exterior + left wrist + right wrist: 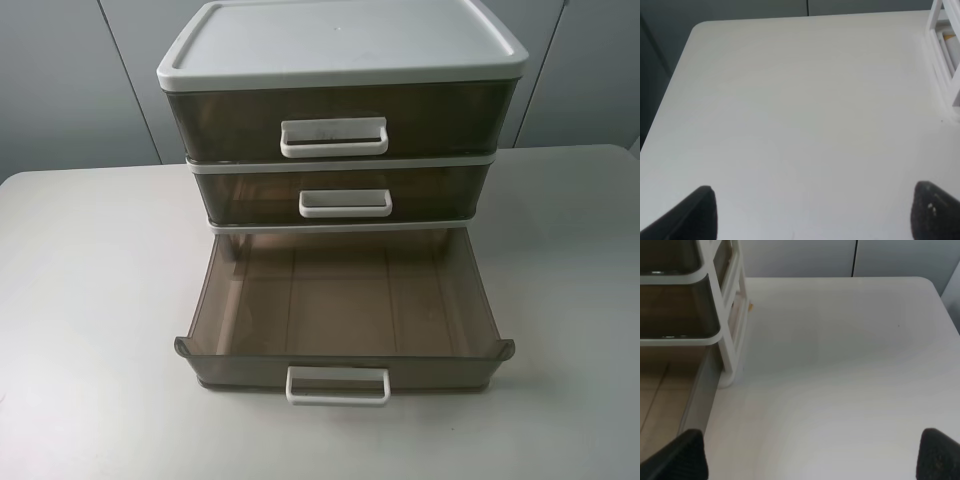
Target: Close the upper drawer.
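The upper drawer of the task (345, 300) is the tall smoky-brown one with flared rim corners and a wide white loop handle (337, 385). It stands pulled far out of the lowest slot of the white-framed cabinet (340, 40), and it is empty. Its side wall shows in the right wrist view (694, 395). My left gripper (812, 215) is open over bare table, left of the cabinet. My right gripper (812, 455) is open over bare table, right of the drawer. Neither gripper shows in the exterior high view.
The two drawers above, the top one (335, 120) and the shallow middle one (345, 190), are shut. The cabinet stands on a white table (90, 300). Its frame corner shows in the left wrist view (942, 55) and in the right wrist view (727, 340).
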### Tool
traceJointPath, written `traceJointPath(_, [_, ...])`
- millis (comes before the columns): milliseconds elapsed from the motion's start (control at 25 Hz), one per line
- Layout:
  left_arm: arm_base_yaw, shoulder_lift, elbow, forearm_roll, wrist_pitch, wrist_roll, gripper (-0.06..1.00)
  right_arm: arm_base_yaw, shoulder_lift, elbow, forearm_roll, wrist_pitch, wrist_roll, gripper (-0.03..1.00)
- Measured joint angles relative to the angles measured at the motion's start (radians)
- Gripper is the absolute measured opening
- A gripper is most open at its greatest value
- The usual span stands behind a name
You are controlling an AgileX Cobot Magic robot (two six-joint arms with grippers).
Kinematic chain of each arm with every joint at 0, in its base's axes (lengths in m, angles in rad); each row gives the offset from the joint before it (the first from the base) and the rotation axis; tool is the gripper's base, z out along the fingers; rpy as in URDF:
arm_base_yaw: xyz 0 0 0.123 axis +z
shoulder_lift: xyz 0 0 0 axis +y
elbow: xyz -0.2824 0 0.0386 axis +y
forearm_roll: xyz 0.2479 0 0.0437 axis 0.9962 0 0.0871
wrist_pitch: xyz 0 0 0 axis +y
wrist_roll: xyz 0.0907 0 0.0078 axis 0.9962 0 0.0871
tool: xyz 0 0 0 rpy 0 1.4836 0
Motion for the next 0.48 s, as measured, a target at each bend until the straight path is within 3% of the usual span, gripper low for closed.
traceJointPath(480, [0.000, 0.000, 0.000, 0.000, 0.000, 0.000, 0.74, 0.043, -0.002, 0.000, -0.004, 0.000, 0.007, 0.63])
